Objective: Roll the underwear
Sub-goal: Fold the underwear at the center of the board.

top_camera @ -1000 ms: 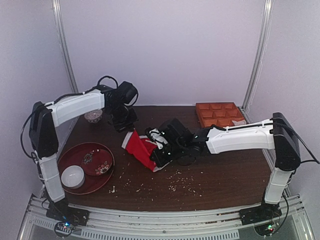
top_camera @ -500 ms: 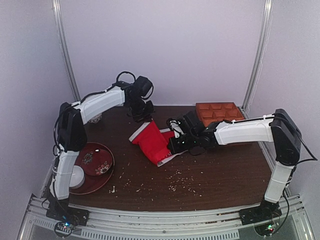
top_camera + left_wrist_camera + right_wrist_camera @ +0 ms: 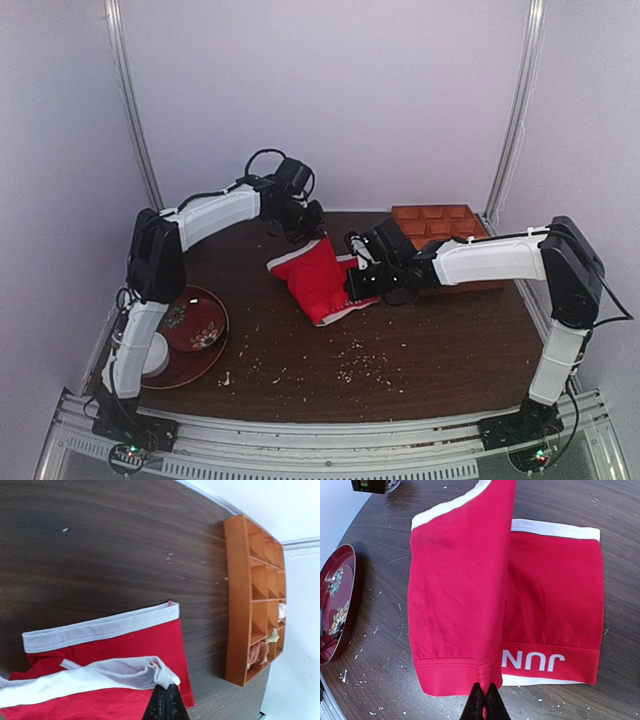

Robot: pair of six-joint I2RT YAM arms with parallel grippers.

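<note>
Underwear (image 3: 318, 282) mid-tabletop (image 3: 420, 350) from above, partly lifted between both arms, left gripper (image 3: 308, 225) at its far corner, right gripper (image 3: 352, 282) at its right edge, left wrist view, gripper pinched on white waistband, right wrist view, gripper pinched on raised red hem

A dark wooden worktop (image 3: 440, 340) carries red underwear (image 3: 318, 280) lying partly flat near its middle, a divided orange tray (image 3: 440, 222) at the far right, a round red tray (image 3: 195, 365) at the near left, and scattered pale crumbs (image 3: 365, 358).
</note>
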